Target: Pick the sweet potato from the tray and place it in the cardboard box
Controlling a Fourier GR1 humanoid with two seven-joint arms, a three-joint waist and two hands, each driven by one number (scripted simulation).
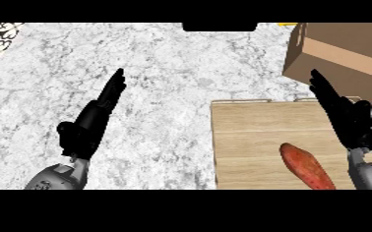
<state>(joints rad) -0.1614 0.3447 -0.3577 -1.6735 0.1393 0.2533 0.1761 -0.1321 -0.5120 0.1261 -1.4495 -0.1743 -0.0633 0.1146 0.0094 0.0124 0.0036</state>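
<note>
The sweet potato lies on the wooden tray, near its lower right, long axis diagonal, its lower end running out of view. It is judged rigid, moderately heavy, tapered and liable to roll; grasp across the thick middle, not the narrow tips. The right hand hovers just beside it, over the tray's right edge, fingers straight and holding nothing. The cardboard box stands beyond the tray, at upper right. The left hand rests open over the marble counter, well apart.
</note>
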